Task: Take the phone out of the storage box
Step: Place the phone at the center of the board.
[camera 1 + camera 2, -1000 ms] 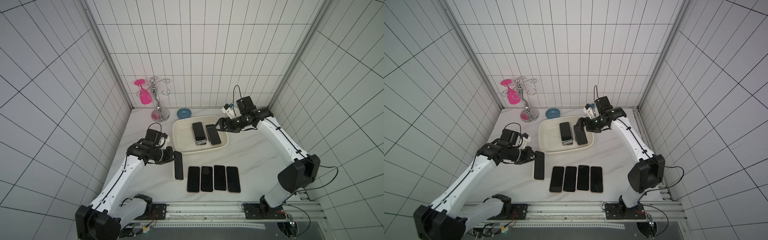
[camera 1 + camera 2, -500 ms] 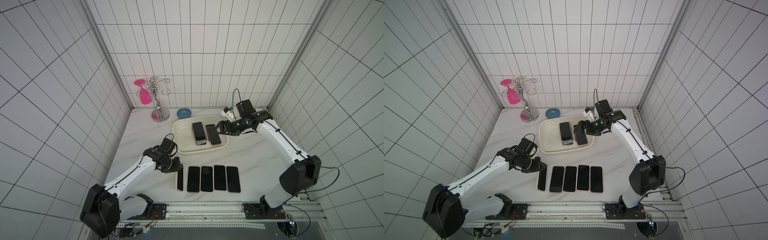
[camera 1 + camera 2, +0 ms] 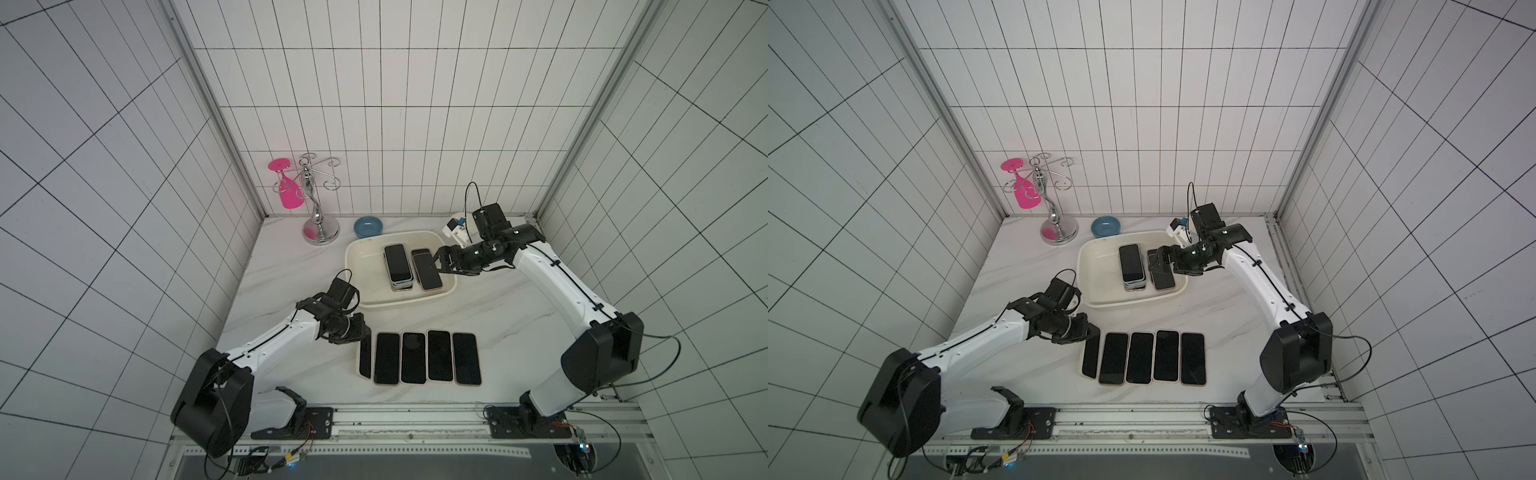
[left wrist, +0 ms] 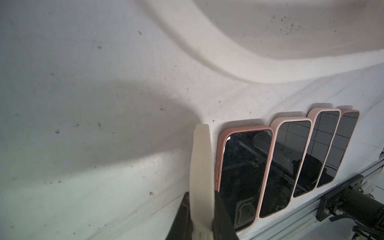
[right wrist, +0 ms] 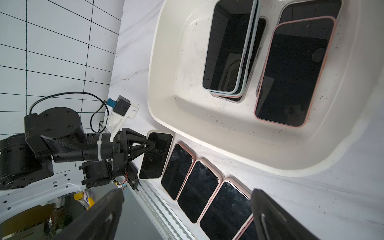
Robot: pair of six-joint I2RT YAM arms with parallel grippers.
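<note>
The left arm (image 3: pixel 270 341) lies low, left gripper (image 3: pixel 362 336) pinching a cream-cased black phone (image 3: pixel 365 358); the right arm (image 3: pixel 557 282) reaches far, right gripper (image 3: pixel 441 262) gaping.

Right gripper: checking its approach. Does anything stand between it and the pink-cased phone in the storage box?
Nothing visible. The open right gripper hangs over the storage box; the pink-cased phone lies uncovered inside it.

At the back of your desk (image 3: pixel 507 316) stands a chrome glass rack (image 3: pixel 321 232), with a pink wine glass (image 3: pixel 287 195) hanging upside down from it. Near the rack's base sits a small blue bowl (image 3: pixel 368 227). White tiled walls (image 3: pixel 395 124) close you in.
</note>
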